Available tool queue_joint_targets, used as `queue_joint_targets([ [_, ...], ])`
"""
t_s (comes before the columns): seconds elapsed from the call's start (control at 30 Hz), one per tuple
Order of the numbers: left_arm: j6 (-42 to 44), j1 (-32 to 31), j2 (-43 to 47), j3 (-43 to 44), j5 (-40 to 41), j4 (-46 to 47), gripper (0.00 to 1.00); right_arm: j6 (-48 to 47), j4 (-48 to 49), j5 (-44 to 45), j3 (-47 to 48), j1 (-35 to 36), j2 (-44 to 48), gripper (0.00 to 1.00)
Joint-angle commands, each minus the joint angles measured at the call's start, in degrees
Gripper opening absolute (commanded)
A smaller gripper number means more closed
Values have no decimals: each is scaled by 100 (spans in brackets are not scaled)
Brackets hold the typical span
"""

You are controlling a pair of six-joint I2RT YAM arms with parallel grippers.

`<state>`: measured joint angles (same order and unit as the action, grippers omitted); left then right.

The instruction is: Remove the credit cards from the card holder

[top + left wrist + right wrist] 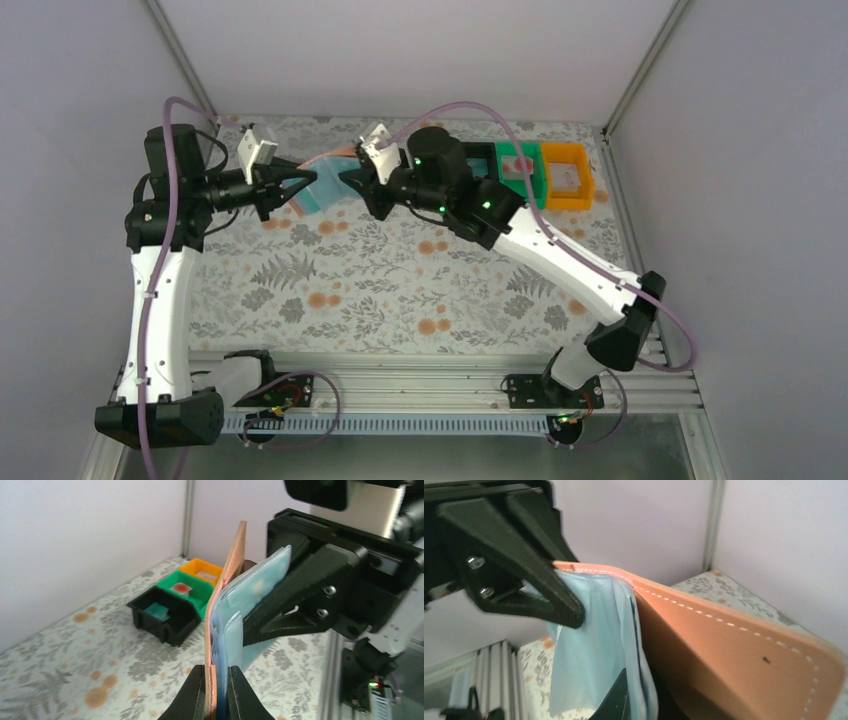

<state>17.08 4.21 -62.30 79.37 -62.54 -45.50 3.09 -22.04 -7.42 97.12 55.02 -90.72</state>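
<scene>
Top external view shows the two arms meeting above the far part of the floral-patterned table [400, 290], with the small soft salmon-tan card holder [320, 192] held in the air between them. The left gripper [216, 674] has its jaws closed tight on one edge of the holder. The right gripper [246, 630] is also closed, pinching the light blue inner flap. To the right of the holder a black plastic bin [167, 630], a green plastic bin [199, 594] and an orange plastic bin [195, 566] stand side by side, each with one flat card inside: a teal card [157, 611], a white card with a red mark [181, 587] and a plain whitish card [205, 574]. Whether any card is inside the holder, I cannot tell
</scene>
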Motion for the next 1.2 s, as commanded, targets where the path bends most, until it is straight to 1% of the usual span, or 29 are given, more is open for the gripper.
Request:
queue_joint_targets([
  [0.0,428,60,5,-76,-853,-398,2,-656,186,-1323,-325,-389,519,6],
  [0.03,545,58,-37,-75,-1006,-470,2,-692,183,-1476,-423,-483,580,6],
  [0.07,677,62,-72,-57,-1168,-580,2,-743,178,-1696,-497,-574,624,8],
  [0.13,776,58,-148,-19,-1345,-691,2,-839,59,-1916,-510,-690,637,20],
  [0.23,423,63,-216,-13,-1208,-474,2,-987,-104,-1677,-449,-715,669,36],
  [0.27,271,60,-216,-36,-1094,-359,2,-1013,-122,-1482,-444,-713,706,42],
  [0.33,-124,63,-192,-72,-730,-100,3,-1045,-236,-1083,-341,-712,742,46],
  [0.4,-493,62,-162,-118,-176,101,2,-1039,-484,-823,-129,-712,759,52],
  [0.5,-675,63,-212,-180,417,174,2,-912,-555,-246,-104,-611,841,60],
  [0.53,-741,57,-258,-168,501,191,2,-817,-525,44,-97,-522,830,61],
  [0.57,-802,56,-330,-129,576,217,2,-683,-481,331,-38,-391,758,59],
  [0.63,-968,60,-441,-39,648,277,2,-479,-295,499,16,42,530,57],
  [0.67,-1025,62,-482,-24,663,312,2,-532,-193,534,8,283,417,58],
  [0.77,-1140,76,-478,-102,730,417,2,-505,201,1216,-64,844,206,59],
  [0.83,-1199,92,-436,-174,815,471,2,-377,531,1229,-80,1069,122,59],
  [0.9,-1213,104,-411,-219,817,491,2,-379,594,1327,24,1257,-47,62],
  [0.93,-1214,113,-421,-228,788,493,2,-348,495,1602,148,1292,-175,66],
  [1.03,-1223,141,-464,-182,775,496,2,-156,-8,2869,596,1286,-693,85],
  [1.1,-1230,155,-460,-199,772,497,2,-177,-192,3233,776,1283,-911,97],
  [1.17,-1215,166,-442,-247,751,510,2,-262,-347,3299,953,1270,-1104,100],
])
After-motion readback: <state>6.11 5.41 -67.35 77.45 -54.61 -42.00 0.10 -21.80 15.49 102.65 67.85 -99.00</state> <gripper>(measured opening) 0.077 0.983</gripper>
